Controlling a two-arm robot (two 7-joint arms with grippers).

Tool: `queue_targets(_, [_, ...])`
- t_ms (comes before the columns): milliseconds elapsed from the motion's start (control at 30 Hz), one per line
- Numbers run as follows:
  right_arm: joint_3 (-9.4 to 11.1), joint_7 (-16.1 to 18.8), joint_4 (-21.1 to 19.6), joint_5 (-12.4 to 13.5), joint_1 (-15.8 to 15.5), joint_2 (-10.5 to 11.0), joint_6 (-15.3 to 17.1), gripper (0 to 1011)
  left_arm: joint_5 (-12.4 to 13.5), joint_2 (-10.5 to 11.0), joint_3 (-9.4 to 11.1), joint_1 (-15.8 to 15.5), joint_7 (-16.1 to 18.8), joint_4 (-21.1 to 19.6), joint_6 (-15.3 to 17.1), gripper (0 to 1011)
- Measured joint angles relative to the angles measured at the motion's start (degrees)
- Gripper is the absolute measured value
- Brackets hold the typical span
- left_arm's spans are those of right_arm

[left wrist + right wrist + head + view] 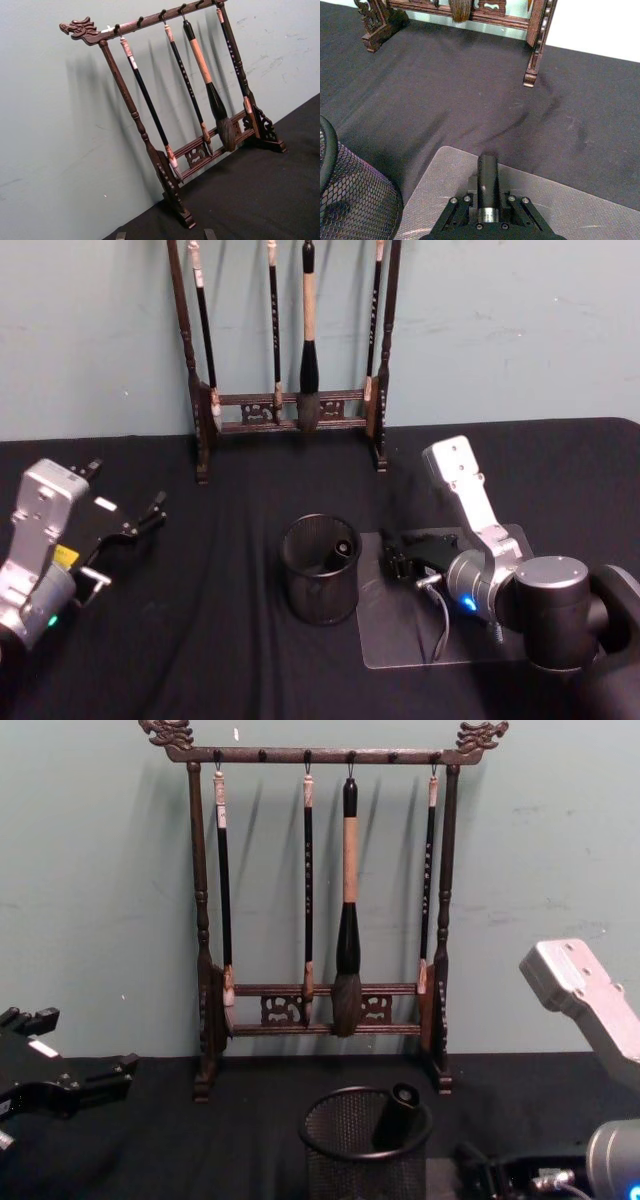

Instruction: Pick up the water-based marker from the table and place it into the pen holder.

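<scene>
Your right gripper [396,558] sits low just right of the pen holder [320,580], with the marker [488,177] between its jaws. They squeeze it. Grip firm, lift above the holder, then drop it by the 1 pen [393,1118] inside. Your left gripper [125,495], far left of the holder, waits open.

You have bare desk [200,640] left of and in front of the pen holder [320,570]. The brush rack [290,420] walls off the back, and the right pincer [395,560] sits low just beside the holder's right side.
</scene>
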Motion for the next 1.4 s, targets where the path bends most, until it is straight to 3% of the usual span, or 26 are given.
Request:
queue_targets(567, [1.3,1.6,-1.7,0.6,-0.2,0.1,-2.2,241,0.0,0.0,0.0,0.0,0.0,0.0,0.0,1009])
queue_targets(767, [2.0,2.2,-2.4,2.2,0.0,0.2,-4.1,241,0.0,0.0,0.0,0.0,0.0,0.0,0.0,1009])
queue_targets(967, [2.6,3.4,-3.5,5.0,0.8,0.3,-8.5,241,0.0,0.0,0.0,0.0,0.0,0.0,0.0,1009])
queue_targets(1400, [1.7,7.8,-3.6,10.3,3.5,-0.6,-15.1,241,0.0,0.0,0.0,0.0,0.0,0.0,0.0,1009])
